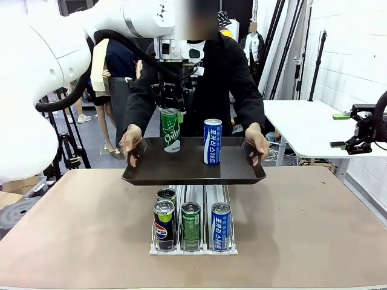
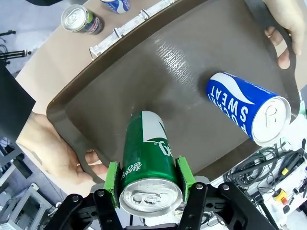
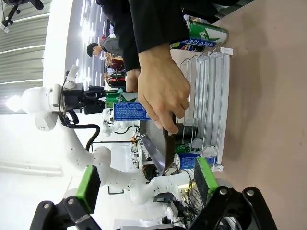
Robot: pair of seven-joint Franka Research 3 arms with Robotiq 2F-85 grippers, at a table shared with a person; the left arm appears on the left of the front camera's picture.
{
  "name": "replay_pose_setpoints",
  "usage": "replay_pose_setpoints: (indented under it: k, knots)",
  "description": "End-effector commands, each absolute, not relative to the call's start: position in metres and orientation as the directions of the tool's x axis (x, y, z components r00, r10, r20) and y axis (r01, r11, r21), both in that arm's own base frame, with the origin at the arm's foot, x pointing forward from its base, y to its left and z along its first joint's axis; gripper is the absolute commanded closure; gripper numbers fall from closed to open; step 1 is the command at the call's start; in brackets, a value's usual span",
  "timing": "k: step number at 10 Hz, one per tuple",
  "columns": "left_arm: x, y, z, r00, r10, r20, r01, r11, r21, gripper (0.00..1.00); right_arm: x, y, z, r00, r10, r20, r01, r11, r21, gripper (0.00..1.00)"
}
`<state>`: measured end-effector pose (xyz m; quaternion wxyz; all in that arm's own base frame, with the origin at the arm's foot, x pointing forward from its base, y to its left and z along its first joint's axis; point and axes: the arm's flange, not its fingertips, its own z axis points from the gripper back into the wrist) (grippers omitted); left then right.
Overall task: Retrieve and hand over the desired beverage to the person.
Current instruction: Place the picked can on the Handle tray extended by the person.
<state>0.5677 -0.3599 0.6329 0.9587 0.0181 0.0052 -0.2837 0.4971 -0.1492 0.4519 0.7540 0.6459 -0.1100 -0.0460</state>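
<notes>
My left gripper point(image 1: 171, 104) is shut on the top of a green can point(image 1: 170, 130), its green pads point(image 2: 113, 177) clamping both sides of the can point(image 2: 149, 160). The can's base is a little above a dark tray point(image 1: 193, 172), near the tray's left end. The person point(image 1: 224, 72) holds this tray point(image 2: 120, 81) by both ends over the table's far edge. A blue Pocari Sweat can point(image 1: 212, 141) stands upright to the green can's right. My right gripper point(image 3: 146, 184) is open with nothing between its fingers, off by the right edge point(image 1: 357, 130).
A clear can rack point(image 1: 192, 226) stands on the brown table below the tray, holding a Pepsi can point(image 1: 164, 222), a green can point(image 1: 191, 225), a blue can point(image 1: 221, 225) and another behind. The person's hands point(image 1: 129, 140) grip the tray's ends. A white side table point(image 1: 308, 127) stands at the right.
</notes>
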Motion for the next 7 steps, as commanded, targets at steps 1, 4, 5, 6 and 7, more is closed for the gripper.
replay_pose_setpoints:
  k: [1, 4, 5, 6, 7]
  knots:
    - [0.578, -0.365, 0.649, 0.827, -0.563, -0.002, 0.563, 0.827, 0.008, 1.0, 0.496, -0.148, 0.452, 0.972, -0.204, 0.116, -0.085, 0.157, 0.984, 0.0]
    - [0.581, -0.36, 0.639, 0.819, -0.573, -0.032, 0.572, 0.82, -0.017, 1.0, 0.496, -0.148, 0.452, 0.972, -0.204, 0.116, -0.085, 0.157, 0.984, 0.0]
    - [0.581, -0.36, 0.636, 0.817, -0.576, -0.033, 0.576, 0.817, -0.022, 1.0, 0.496, -0.148, 0.452, 0.972, -0.204, 0.116, -0.085, 0.157, 0.984, 0.0]
    - [0.582, -0.359, 0.633, 0.817, -0.575, -0.041, 0.574, 0.818, -0.029, 1.0, 0.496, -0.148, 0.452, 0.972, -0.204, 0.116, -0.085, 0.157, 0.984, 0.0]
    - [0.583, -0.358, 0.631, 0.818, -0.573, -0.045, 0.572, 0.819, -0.035, 1.0, 0.496, -0.148, 0.452, 0.972, -0.204, 0.116, -0.085, 0.157, 0.984, 0.0]
